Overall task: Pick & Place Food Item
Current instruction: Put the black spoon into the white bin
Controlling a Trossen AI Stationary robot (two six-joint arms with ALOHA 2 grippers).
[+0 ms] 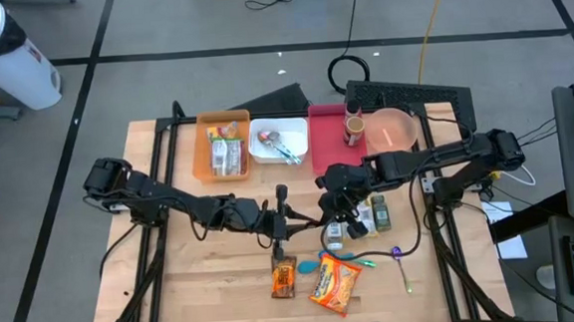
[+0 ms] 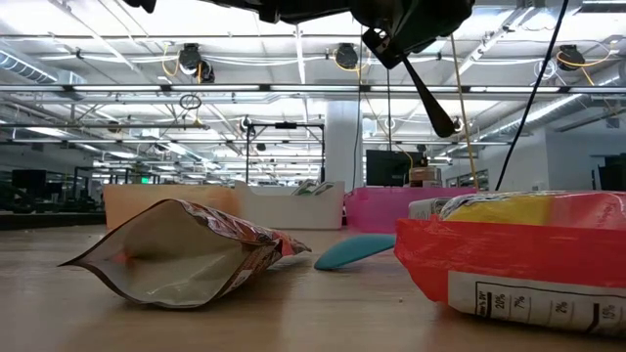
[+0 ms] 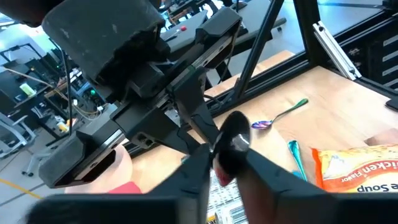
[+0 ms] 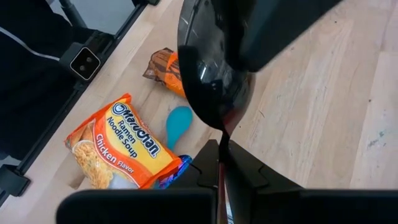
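High view first: the left gripper (image 1: 279, 224) and the right gripper (image 1: 338, 213) are seen close together over the middle of the table, both arms stretched in low from the sides. What sits between them is lost against the dark links. The ramen packet (image 1: 334, 283), orange with a noodle picture, is laid flat just below the right gripper. The brown snack pouch (image 1: 284, 278) is found directly beneath the left one. More packets are half covered by the right wrist.

Low view now: the right gripper is cut off at the upper edge. Only a black spoon (image 2: 430, 98) is seen hanging down at a slant. The snack pouch is shown lying open-mouthed, and the ramen packet is cut off at the side. A teal spoon (image 2: 352, 251) is glimpsed between them.

Left wrist view: the spoon's round end is pinched between the narrow-set fingers (image 3: 193, 171). The right arm is blurred just behind. The ramen packet is clipped at the corner.

Right wrist view: the spoon's thin handle is clamped between closed fingers (image 4: 242, 168), and its glossy bowl blocks much of the table. The ramen packet, teal spoon and pouch are spotted beyond the gripper.
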